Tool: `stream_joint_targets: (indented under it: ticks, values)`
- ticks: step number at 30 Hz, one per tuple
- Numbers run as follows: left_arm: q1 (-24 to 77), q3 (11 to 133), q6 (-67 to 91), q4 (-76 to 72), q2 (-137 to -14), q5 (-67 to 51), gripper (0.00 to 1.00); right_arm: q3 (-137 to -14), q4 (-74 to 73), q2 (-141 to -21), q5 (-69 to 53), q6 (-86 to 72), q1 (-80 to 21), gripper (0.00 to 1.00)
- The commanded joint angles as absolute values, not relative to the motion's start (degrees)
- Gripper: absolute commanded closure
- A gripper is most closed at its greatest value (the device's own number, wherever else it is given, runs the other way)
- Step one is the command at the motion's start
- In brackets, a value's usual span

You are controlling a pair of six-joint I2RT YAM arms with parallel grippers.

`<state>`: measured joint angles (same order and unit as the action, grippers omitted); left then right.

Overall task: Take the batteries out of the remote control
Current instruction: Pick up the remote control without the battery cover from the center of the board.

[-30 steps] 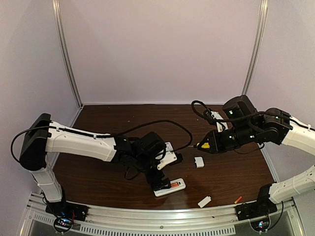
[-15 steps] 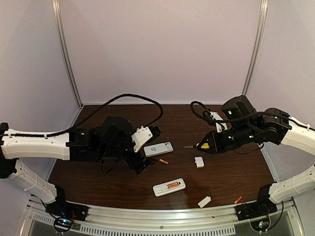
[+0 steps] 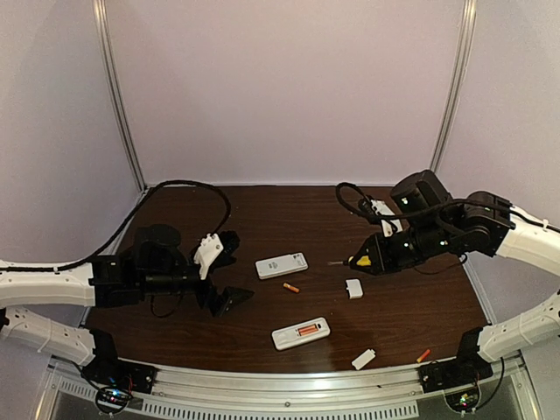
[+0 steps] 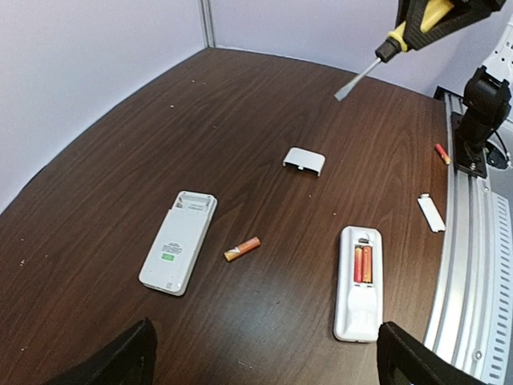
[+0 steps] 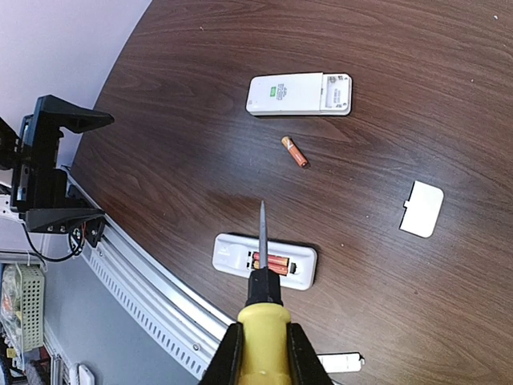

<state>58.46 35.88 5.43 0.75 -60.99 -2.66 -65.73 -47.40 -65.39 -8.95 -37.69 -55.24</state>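
While the left jaws are standing spread wide at frame left, the right jaws are pinching a yellow-handled screwdriver [image 3: 361,260] at centre right. Two batteries [image 3: 308,330] are sitting in the open remote [image 3: 288,338] at lower centre. A loose battery [image 3: 290,287] is lying on the worktop [image 3: 262,210] just below the second remote [image 3: 281,265], another battery [image 3: 423,355] at lower right.
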Motion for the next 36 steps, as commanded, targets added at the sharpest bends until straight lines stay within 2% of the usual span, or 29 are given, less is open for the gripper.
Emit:
stream_joint_targets:
  ticks: [1,15,36]
  values:
    - [56.52,30.77,5.09,-8.69,-60.19,-12.19,0.02,-68.31,-49.70,-65.57,-8.41,-37.88,-54.93,1.00]
    - [55.72,15.22,-1.58,-32.50,-64.16,-21.59,0.03,-69.87,-52.60,-65.83,-8.13,-39.33,-54.98,1.00]
    - [55.72,17.27,-5.10,-50.67,-83.90,-31.04,0.04,-67.95,-50.66,-63.68,-7.30,-43.83,-54.93,1.00]
